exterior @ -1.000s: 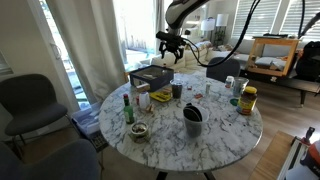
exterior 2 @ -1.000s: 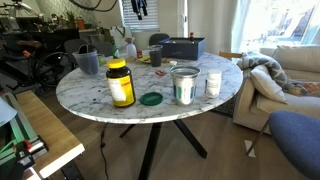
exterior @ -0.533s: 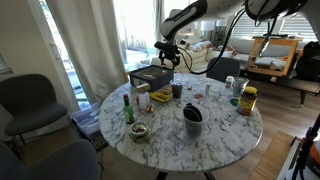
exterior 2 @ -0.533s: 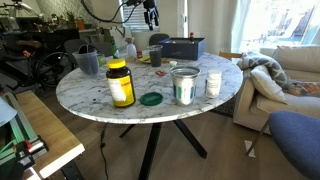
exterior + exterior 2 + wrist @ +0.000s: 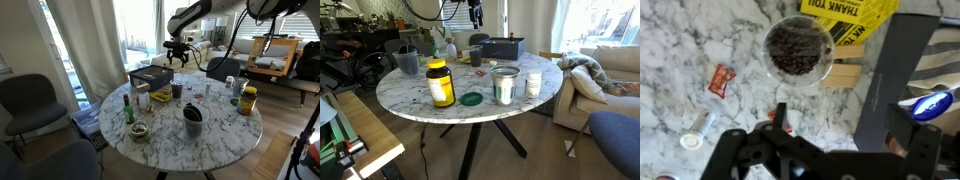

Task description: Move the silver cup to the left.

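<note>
In the wrist view the gripper [image 5: 780,125] is blurred and cut by the bottom edge — how its jaws stand cannot be told; the yellow sheet [image 5: 868,14] runs off the top.

Open air surrounds the fingers [image 5: 176,57] above the far side of the table [image 5: 225,135] — nothing stands between them and the silver cup [image 5: 177,90] below. The dark box [image 5: 150,76] and yellow card [image 5: 875,10] crowd the cup's right; to its left the marble lies bare but for a red wrapper [image 5: 720,78] and a white vial.
</note>
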Controlling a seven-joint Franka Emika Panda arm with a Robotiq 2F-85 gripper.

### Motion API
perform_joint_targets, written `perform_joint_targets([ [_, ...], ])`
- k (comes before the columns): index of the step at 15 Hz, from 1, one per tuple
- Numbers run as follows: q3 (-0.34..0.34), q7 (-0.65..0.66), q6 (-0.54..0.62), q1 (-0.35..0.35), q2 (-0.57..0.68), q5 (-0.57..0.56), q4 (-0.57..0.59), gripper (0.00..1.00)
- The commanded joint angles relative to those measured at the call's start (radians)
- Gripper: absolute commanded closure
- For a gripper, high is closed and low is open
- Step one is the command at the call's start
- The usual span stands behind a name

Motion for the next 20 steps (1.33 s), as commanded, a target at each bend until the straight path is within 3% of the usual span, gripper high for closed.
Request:
perform_joint_targets([
  [1, 0.004, -0.256, -0.116, -0.080, -0.081, 0.025, -0.084, 0.00],
  [3, -0.013, -0.378, -0.195, -0.117, -0.110, 0.030, -0.122, 0.00],
  [7, -0.104, -0.381, -0.296, -0.164, -0.121, 0.018, -0.177, 0.00],
  [10, -0.157, -0.281, -0.174, -0.200, -0.089, 0.063, -0.194, 0.00],
  [15, -0.170, -0.138, 0.005, -0.234, -0.037, 0.166, -0.221, 0.00],
  [18, -0.169, -0.059, 0.041, -0.232, -0.017, 0.187, -0.229, 0.00],
  [20, -0.168, -0.087, 0.016, -0.234, -0.013, 0.159, -0.210, 0.00],
])
